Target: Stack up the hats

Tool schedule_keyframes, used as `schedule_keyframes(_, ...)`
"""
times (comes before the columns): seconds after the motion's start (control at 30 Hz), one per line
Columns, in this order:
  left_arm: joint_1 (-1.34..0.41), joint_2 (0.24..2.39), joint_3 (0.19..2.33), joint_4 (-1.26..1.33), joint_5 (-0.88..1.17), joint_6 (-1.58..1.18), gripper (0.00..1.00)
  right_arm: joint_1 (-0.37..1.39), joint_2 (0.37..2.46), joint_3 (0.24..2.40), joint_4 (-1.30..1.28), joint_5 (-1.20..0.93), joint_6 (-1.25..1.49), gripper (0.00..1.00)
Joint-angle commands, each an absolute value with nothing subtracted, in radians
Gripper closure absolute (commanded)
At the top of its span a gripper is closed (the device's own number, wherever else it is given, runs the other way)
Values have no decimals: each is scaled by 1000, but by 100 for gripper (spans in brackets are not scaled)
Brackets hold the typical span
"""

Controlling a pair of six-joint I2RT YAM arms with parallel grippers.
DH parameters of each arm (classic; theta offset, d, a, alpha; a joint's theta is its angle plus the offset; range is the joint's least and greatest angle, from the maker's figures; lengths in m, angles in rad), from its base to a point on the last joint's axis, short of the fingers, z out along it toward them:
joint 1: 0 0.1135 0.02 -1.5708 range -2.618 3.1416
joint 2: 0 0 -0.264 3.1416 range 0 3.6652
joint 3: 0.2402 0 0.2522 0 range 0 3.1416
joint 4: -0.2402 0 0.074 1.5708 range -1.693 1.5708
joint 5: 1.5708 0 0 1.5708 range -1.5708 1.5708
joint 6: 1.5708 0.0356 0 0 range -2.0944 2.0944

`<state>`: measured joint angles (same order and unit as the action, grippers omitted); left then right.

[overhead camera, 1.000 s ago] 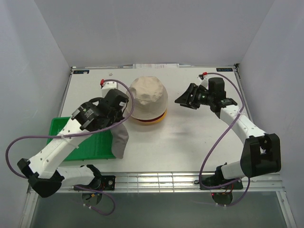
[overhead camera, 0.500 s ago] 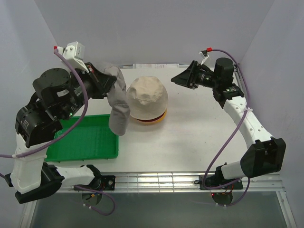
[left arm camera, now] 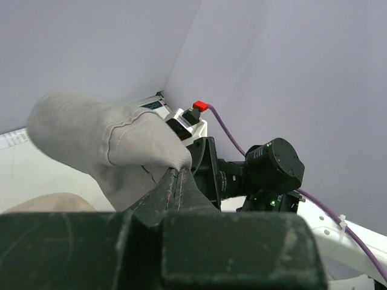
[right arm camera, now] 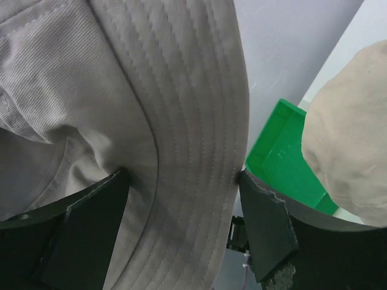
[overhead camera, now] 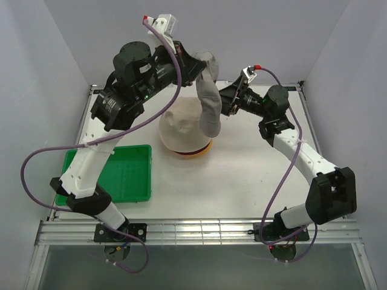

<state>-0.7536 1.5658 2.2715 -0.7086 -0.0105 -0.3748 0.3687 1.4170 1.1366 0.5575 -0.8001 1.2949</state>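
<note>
The grey fabric bucket hat (overhead camera: 209, 112) hangs downward from the left hand (overhead camera: 201, 65), which is clamped on it, over the right side of the cream fabric hat (overhead camera: 180, 130). The right hand (overhead camera: 230, 100), fingers apart, straddles its brim.

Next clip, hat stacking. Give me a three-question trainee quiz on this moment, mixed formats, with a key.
1. True or false: the left gripper holds the grey hat in the air.
2. Which one tops the stack? A pink hat, B cream hat, C dark red hat.
3. Fill in: the right gripper is ___, with the grey hat's brim between its fingers.
Key: 1 true; 2 B; 3 open.
</note>
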Motion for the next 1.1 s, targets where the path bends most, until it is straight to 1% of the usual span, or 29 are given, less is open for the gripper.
schedule_keyframes(0.0, -687, 1571, 2287, -577, 133, -415, 100, 367, 1442, 1115, 850, -744, 1515, 21)
schedule_keyframes(0.17, -631, 1594, 2264, -526, 215, -457, 100, 365, 1473, 1088, 952, -700, 1638, 20)
schedule_keyframes(0.33, -585, 1579, 2237, -538, 236, -457, 100, 364, 1494, 1063, 992, -677, 1666, 22)
schedule_keyframes(0.5, -535, 1569, 2207, -506, 319, -492, 100, 365, 1522, 1060, 1008, -669, 1646, 22)
schedule_keyframes(0.63, -532, 1594, 2237, -500, 344, -506, 100, 368, 1525, 1049, 1026, -664, 1657, 22)
schedule_keyframes(0.83, -531, 1598, 2233, -459, 357, -525, 100, 370, 1509, 1023, 985, -664, 1640, 21)
schedule_keyframes(1.07, -531, 1609, 2238, -459, 367, -540, 100, 370, 1537, 1008, 1083, -646, 1698, 19)
